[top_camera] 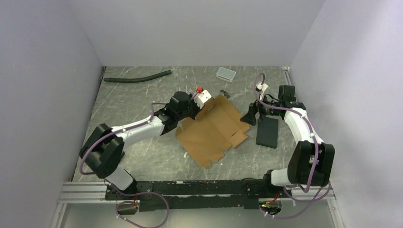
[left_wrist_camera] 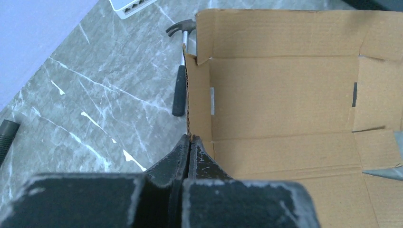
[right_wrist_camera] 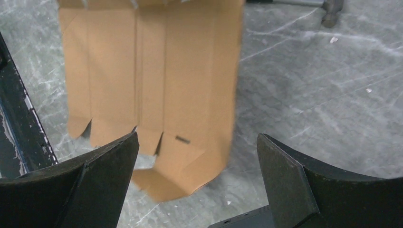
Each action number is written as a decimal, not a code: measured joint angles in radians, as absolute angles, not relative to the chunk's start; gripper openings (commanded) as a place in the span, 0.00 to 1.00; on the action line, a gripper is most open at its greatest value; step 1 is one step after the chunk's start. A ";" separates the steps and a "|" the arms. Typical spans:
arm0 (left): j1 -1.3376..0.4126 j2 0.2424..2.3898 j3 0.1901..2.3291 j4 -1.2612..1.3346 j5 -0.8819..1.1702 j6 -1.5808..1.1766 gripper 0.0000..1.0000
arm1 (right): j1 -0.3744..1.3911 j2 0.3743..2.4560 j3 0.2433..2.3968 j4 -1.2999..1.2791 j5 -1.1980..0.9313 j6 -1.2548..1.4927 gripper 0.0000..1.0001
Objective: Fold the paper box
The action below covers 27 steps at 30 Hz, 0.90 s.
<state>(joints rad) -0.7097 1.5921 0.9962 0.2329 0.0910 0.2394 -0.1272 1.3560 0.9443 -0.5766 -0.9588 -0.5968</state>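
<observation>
Near the middle of the grey marbled table [top_camera: 142,156] lies one paper box [top_camera: 216,130], a brown die-cut cardboard sheet that is mostly spread flat, with creased panels and tabbed flaps. Its left side flap stands up from the surface. Two arms work at it, one on each side.

The left gripper [left_wrist_camera: 190,142] is closed tight on the upper edge of that raised flap, pinching the cardboard between its two fingers [left_wrist_camera: 178,154]. The right gripper [right_wrist_camera: 197,142] has its jaws spread wide and holds nothing. It hangs just beside the sheet's right edge, and from its wrist camera the cardboard looks blurred.

One hammer [left_wrist_camera: 179,90] lies on the table just beyond the box's far left corner, its dark handle running alongside the raised flap. One flat black slab [top_camera: 267,131] lies to the right of the sheet, apart from it and under the right arm. One small white-grey tray [top_camera: 225,73] sits near the back wall, and one black hose [top_camera: 138,76] lies at the far left.
</observation>
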 measured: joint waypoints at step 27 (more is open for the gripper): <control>-0.778 1.349 0.803 0.292 -0.051 0.110 0.00 | 0.057 1.618 1.091 -0.642 -0.952 -0.551 0.00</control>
